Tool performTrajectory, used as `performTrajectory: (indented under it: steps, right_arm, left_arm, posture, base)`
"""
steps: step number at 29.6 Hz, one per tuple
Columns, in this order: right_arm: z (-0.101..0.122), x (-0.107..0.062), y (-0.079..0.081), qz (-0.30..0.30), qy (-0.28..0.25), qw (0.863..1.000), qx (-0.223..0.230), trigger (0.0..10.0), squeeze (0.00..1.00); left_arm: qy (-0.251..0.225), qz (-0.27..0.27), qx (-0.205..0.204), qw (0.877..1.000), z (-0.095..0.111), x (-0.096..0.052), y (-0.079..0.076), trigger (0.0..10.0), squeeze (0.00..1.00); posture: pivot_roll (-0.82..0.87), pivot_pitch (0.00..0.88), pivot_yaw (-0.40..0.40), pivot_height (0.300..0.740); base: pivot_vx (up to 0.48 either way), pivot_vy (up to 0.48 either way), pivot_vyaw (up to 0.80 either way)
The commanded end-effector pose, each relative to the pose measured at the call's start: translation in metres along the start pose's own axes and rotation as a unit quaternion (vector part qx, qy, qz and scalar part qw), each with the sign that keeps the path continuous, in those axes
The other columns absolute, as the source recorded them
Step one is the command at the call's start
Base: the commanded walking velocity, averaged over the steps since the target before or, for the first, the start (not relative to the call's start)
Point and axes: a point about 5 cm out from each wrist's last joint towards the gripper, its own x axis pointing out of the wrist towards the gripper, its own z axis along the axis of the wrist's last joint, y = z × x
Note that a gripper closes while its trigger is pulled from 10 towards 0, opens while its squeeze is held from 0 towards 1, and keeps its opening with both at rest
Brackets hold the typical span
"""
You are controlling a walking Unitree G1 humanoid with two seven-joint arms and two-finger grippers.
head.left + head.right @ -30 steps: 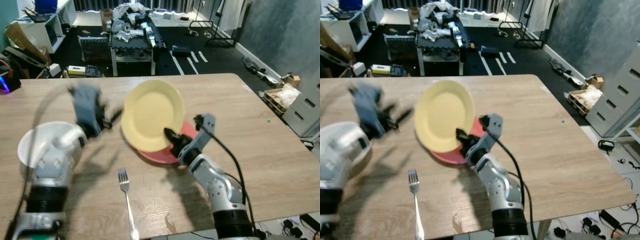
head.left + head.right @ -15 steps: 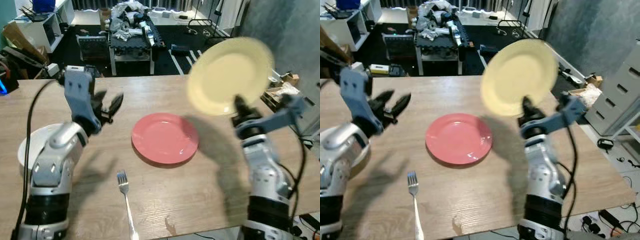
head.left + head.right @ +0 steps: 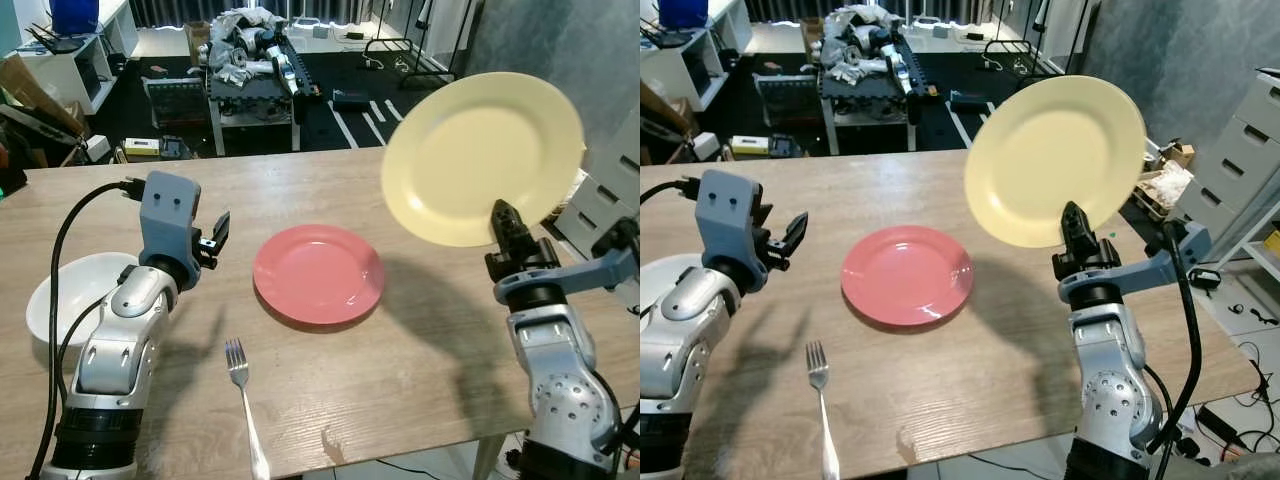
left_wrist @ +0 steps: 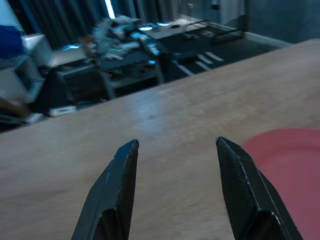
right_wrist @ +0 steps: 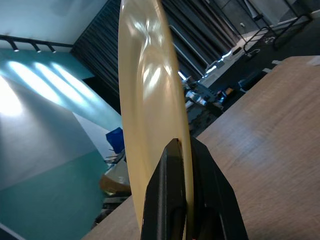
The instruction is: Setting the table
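Right tool (image 3: pixel 1074 222) gripping yellow plate (image 3: pixel 1055 160), left tool (image 4: pixel 175 190) open, red plate (image 3: pixel 318 273), fork (image 3: pixel 244 400), bowl (image 3: pixel 62 300)

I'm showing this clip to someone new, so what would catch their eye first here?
First, the yellow plate, held upright in the air over the table's right side, its lower rim pinched by the right gripper. Next, the red plate lying flat at the middle of the wooden table, with the left gripper hovering open beside it, a fork near the front edge and a white bowl at far left.
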Motion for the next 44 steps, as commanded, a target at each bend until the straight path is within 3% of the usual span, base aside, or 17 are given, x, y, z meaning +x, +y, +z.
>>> performTrajectory:
  steps: [1, 11, 16, 30, 37, 41, 44]
  right_arm:
    - [0.002, 0.002, -0.002, -0.009, -0.006, 1.000, -0.002, 10.0, 0.00]
    - [0.003, 0.004, -0.006, -0.020, 0.000, 1.000, 0.001, 10.0, 0.00]
    - [0.004, 0.004, -0.013, -0.046, -0.002, 0.999, 0.013, 10.0, 0.00]
    - [0.000, 0.006, -0.015, -0.047, 0.004, 0.999, 0.007, 10.0, 0.00]
    - [-0.006, 0.007, -0.012, -0.043, 0.014, 0.999, 0.017, 10.0, 0.00]
    - [-0.013, 0.007, -0.011, -0.035, 0.036, 0.997, 0.052, 10.0, 0.00]
    - [-0.024, 0.005, -0.008, -0.023, 0.070, 0.996, 0.048, 10.0, 0.00]
  left_arm:
    - [0.001, 0.010, 0.006, 1.000, -0.005, 0.000, -0.003, 10.0, 0.00]
    - [-0.015, 0.003, -0.002, 1.000, -0.001, 0.001, -0.008, 10.0, 0.00]
    - [-0.020, 0.000, -0.002, 1.000, 0.001, 0.004, -0.010, 10.0, 0.00]
    - [-0.021, -0.004, 0.003, 1.000, 0.000, 0.006, -0.010, 10.0, 0.00]
    - [-0.019, -0.005, 0.004, 1.000, -0.001, 0.008, -0.012, 10.0, 0.00]
    - [-0.019, -0.006, 0.005, 1.000, -0.002, 0.009, -0.012, 10.0, 0.00]
    - [-0.019, -0.006, 0.007, 1.000, -0.002, 0.010, -0.012, 10.0, 0.00]
  posture:
    - [-0.07, 0.000, 0.048, 0.740]
    - [-0.07, 0.000, 0.040, 0.740]
    - [-0.07, 0.000, 0.043, 0.740]
    - [-0.07, 0.000, 0.046, 0.740]
    - [-0.07, 0.000, 0.044, 0.740]
    - [-0.06, 0.000, 0.043, 0.740]
    - [-0.06, 0.000, 0.038, 0.740]
  base:
    - [0.000, 0.000, 0.00]
    - [0.000, 0.000, 0.00]
    - [0.000, 0.000, -0.76]
    - [0.000, 0.000, -0.79]
    - [0.000, 0.000, -0.06]
    - [0.000, 0.000, 0.00]
    - [0.000, 0.000, 0.00]
